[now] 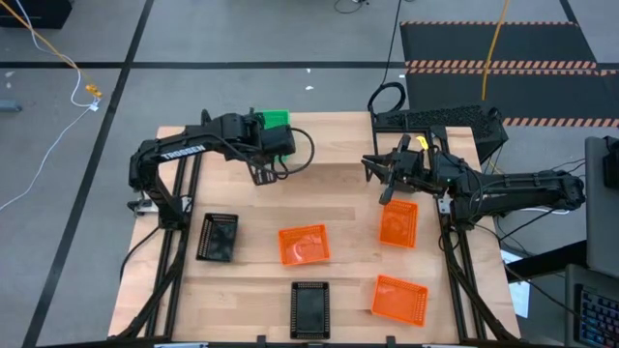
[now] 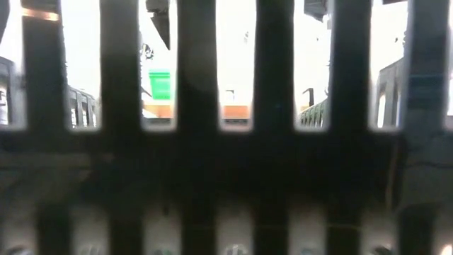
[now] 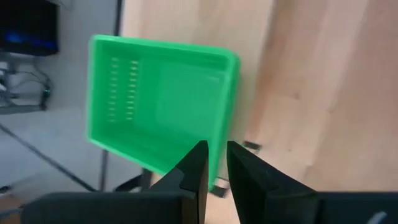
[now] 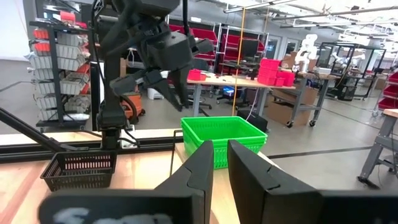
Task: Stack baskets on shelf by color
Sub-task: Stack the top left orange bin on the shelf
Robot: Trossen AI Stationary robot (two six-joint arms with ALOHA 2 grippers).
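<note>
One green basket (image 1: 274, 119) (image 3: 161, 99) (image 4: 227, 137) stands flat at the end of the light plank shelf (image 3: 255, 74), by the table's far edge. On the tabletop lie three orange baskets (image 1: 304, 244) (image 1: 397, 222) (image 1: 399, 298) and two black baskets (image 1: 218, 237) (image 1: 309, 309). My left gripper (image 1: 263, 172) (image 3: 216, 155) hangs above the green basket's near side, shut and holding nothing. My right gripper (image 1: 377, 179) (image 4: 219, 155) is raised over the table's middle right, shut and empty, pointing toward the green basket. The other baskets are in view.
A black basket wall stands right in front of the low camera; only slits show the green basket (image 2: 161, 85) behind it. A dark rack-like object (image 1: 440, 121) sits at the far right corner. Bare wood lies between the scattered baskets.
</note>
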